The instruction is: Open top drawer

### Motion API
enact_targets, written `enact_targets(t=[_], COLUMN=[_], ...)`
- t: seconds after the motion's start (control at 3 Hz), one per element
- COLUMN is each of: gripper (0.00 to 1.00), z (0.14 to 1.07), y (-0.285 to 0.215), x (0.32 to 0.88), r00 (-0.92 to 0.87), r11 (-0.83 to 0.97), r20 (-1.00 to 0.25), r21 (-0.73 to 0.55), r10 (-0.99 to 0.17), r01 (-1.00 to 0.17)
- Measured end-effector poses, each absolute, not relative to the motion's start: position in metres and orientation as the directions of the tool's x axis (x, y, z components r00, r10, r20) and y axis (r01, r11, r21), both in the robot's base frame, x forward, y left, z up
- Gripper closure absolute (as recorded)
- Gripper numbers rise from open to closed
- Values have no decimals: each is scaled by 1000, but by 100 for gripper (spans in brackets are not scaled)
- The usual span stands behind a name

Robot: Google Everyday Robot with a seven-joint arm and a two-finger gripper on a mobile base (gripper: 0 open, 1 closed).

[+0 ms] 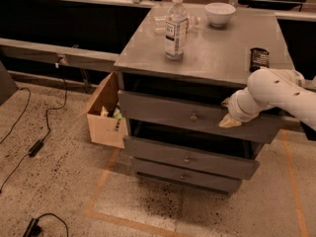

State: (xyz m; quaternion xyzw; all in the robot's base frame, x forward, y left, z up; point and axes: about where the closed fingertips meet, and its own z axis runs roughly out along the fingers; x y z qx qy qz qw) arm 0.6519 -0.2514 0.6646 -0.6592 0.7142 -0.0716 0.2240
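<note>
Seemingly mid-pull, the single camera view shows the white arm reaching in from the right, its gripper (229, 118) pressed against the front of the top drawer (158, 108), just right of that drawer's small round knob (194, 117) and not on it. The claw is partly open and closing; whether it has hold of anything cannot be told from here. The contact sits near the front's upper edge, probably so the arm can drag the drawer outward by its lip. The top drawer is directly under the grey cabinet top (217, 58), and a dark gap above it suggests it is partly out.

By count there are three drawers: the top one, a middle drawer (163, 154) and a bottom drawer (212, 181), each with one knob. Two bottles, one white bowl (219, 14) and one dark flat object (259, 58) are on top. One open cardboard box (104, 130) sits on the floor against the cabinet's left side.
</note>
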Motion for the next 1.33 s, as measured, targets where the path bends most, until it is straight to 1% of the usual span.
enact_targets(t=[0.33,0.67,1.0,1.33], gripper=[86,100,82,59], z=[681,695,702,714], y=[-245,-240,-237,-239], x=[624,600,593,592], r00=[-48,-62,-72,-83], r11=[129,130,133,139], r20=[-234,-248,-257,-257], r21=[-345,-272,-230,-210], r10=[-971,-967,-964,-963], r01=[-930,-954,-964,-968])
